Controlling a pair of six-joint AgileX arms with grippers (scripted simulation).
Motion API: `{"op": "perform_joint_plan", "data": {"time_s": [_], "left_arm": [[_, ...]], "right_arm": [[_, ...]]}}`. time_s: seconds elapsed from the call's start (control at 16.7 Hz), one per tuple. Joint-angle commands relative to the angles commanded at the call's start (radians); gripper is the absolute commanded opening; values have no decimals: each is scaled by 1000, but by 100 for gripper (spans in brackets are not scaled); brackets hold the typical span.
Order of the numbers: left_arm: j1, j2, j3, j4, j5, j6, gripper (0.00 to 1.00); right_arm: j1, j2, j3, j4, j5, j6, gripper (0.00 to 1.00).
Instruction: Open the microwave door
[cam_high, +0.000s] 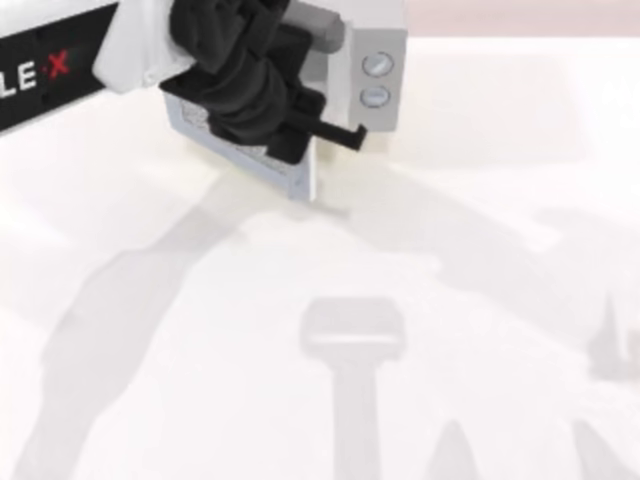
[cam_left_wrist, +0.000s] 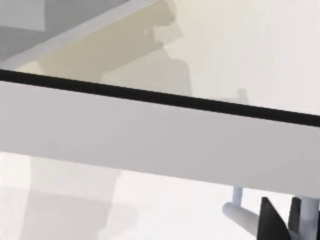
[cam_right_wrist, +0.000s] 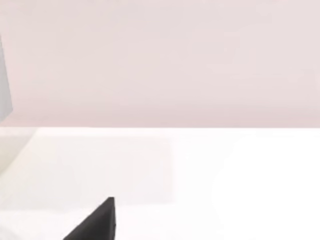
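Observation:
The microwave (cam_high: 388, 105) stands at the table's far edge, with two round knobs (cam_high: 376, 66) on its side panel. Its door (cam_high: 303, 178) is swung partway out toward the front left. My left arm reaches over it, and the left gripper (cam_high: 335, 135) is at the door's free edge. The left wrist view shows the grey door (cam_left_wrist: 150, 135) with a black top strip, and below it the pale handle bar (cam_left_wrist: 240, 215). The dark fingers (cam_left_wrist: 272, 225) of the left gripper (cam_left_wrist: 285, 222) are shut around that handle. The right wrist view shows a single dark fingertip (cam_right_wrist: 102, 220) of the right gripper.
The white tabletop (cam_high: 480, 300) carries only the arms' shadows. A pale pink wall (cam_right_wrist: 160, 60) rises behind the table's far edge. The right arm is out of the top view.

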Motion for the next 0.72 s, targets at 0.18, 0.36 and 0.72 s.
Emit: {"op": "perform_joint_plan", "data": {"time_s": [0.18,0.36,0.72], "left_arm": [[-5,-1,-3,0,9,-1,0],[14,-29,-36,8,34,50,0],[40,-66,-84,16,74,127,0]], "right_arm": [[0,0,0,0,0,0,100],[0,0,0,0,0,0,100],[0,0,0,0,0,0,100]]}}
